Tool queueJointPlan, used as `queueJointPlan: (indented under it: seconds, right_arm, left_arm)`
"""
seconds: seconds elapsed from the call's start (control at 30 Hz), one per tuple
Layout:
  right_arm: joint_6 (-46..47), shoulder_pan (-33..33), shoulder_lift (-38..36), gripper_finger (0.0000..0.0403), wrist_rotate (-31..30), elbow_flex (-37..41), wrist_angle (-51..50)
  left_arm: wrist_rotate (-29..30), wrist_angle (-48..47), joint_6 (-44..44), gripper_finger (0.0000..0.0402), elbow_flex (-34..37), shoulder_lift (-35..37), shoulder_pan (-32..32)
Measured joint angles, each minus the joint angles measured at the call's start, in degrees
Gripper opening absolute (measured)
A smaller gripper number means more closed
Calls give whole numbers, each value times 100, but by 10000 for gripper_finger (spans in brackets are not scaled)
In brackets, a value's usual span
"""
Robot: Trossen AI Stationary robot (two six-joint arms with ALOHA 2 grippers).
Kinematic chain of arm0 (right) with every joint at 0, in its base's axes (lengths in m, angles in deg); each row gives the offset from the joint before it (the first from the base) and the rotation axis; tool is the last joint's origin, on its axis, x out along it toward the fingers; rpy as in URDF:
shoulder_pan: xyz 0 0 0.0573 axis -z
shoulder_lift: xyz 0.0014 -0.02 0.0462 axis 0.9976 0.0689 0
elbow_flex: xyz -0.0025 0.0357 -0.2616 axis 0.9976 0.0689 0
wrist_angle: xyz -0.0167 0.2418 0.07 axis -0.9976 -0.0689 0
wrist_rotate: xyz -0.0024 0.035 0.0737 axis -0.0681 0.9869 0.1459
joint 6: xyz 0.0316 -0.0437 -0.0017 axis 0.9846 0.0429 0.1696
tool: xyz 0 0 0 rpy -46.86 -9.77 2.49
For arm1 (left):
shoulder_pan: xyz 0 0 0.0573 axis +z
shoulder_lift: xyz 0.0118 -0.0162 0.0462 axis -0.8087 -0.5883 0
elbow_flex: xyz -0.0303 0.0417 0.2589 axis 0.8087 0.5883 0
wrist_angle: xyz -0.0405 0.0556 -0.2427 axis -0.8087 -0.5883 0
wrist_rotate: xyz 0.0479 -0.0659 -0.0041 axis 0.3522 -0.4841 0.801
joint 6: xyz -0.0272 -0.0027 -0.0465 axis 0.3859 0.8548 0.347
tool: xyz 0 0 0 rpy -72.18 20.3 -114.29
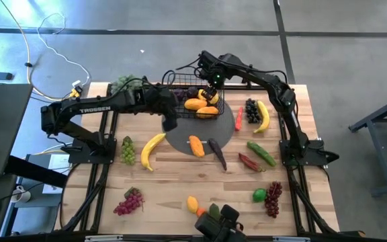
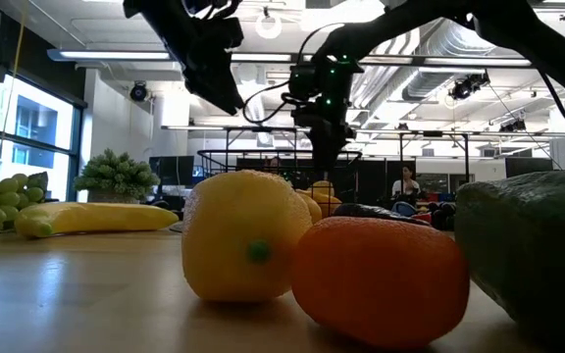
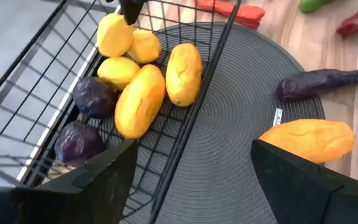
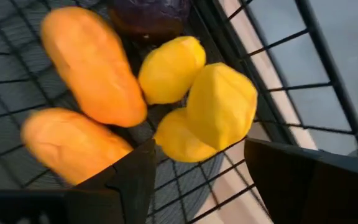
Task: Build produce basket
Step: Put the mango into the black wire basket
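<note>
Basket part-filled, most produce not yet in.

Rectangular black wire-mesh basket point(image 1: 195, 99) at far edge of round grey woven mat point(image 1: 200, 138), holding two orange mangoes point(image 4: 89, 65), three yellow lemons point(image 4: 222, 106), dark purple fruit point(image 3: 94, 96). Right gripper point(image 4: 194, 168) spread and empty above lemons; left gripper point(image 3: 191, 165) spread, empty, over mat beside basket. Left out on table: banana point(image 1: 150, 150), grapes point(image 1: 129, 202), chili point(image 1: 238, 119), more.

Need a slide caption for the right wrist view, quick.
Right gripper, jaws open and empty, hovers over the basket holding two orange mangoes and three lemons.
</note>
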Motion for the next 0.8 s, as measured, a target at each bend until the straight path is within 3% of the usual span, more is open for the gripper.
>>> queueJointPlan:
  seconds: [0.37, 0.53, 0.67, 0.8]
  right_arm:
    - [1289, -22, -233, 224, 616, -51, -136]
    - [1897, -117, -560, 224, 598, -58, -135]
    - [2289, -223, -810, 224, 551, -58, -135]
    - [2578, -408, -1076, 224, 174, -58, -137]
  left_arm:
    - [-684, 43, -1757, 303, 0, 0, 208]
    - [-739, 14, -2416, 303, 2, 0, 208]
    - [-1187, 17, -2648, 303, 2, 0, 201]
    - [-1394, 17, -2829, 303, 2, 0, 176]
